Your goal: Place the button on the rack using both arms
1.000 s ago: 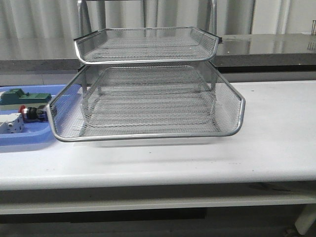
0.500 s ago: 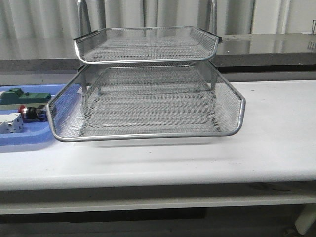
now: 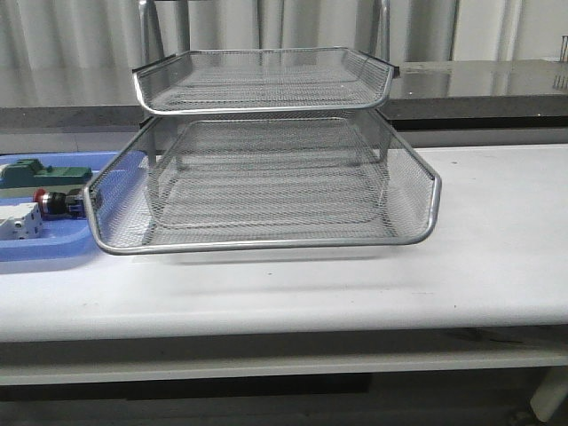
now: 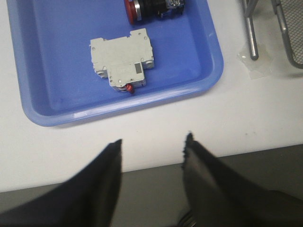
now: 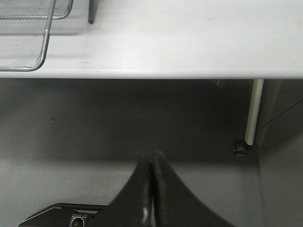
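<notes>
Button (image 3: 55,203) lay on its side in the blue tray (image 3: 49,249) at the table's left end, red head pointing away from the rack (image 3: 266,182), between a green-and-grey block (image 3: 40,172) behind it and a white boxy component (image 3: 19,222) in front. Rack stood mid-table (image 3: 497,231), just beside the tray, lower mesh tray pulled forward past the upper one; both tiers held nothing. Neither arm showed in the front view. Left gripper (image 4: 151,146) hung over the table's near edge, close to the blue tray, jaws spread, gripping nothing. Right gripper (image 5: 152,158) sat well above table level, off the front edge, fingers pressed together on nothing.
</notes>
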Controlling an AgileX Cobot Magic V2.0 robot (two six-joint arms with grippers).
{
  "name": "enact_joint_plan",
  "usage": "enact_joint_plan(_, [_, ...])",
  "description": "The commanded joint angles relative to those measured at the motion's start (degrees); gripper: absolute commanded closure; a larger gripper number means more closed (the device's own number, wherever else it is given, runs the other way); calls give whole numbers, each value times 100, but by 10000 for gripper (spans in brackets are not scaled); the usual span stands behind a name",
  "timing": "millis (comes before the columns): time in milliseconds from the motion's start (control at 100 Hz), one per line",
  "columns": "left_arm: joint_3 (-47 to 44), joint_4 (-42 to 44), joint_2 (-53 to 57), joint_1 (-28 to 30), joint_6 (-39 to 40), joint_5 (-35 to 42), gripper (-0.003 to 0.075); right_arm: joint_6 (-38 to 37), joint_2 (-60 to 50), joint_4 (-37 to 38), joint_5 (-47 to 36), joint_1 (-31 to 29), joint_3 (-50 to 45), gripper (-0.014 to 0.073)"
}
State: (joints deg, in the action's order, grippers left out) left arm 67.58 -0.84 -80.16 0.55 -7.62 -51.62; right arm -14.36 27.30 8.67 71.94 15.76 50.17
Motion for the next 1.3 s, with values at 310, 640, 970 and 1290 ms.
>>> enact_joint_plan(310, [203, -172, 164, 4, -22, 193, 53, 14, 52, 117, -173, -36, 167, 662])
enact_joint_plan(640, [763, -205, -288, 4, -1422, 449, 81, 14, 52, 117, -173, -36, 167, 662])
enact_joint_plan(970, [2291, -490, -1749, -78, -2805, -224, 81, 14, 52, 117, -173, -36, 167, 662])
enact_joint_plan(1290, [3717, -399, -3140, -224, -3409, -508, 81, 14, 52, 117, -173, -36, 167, 662])
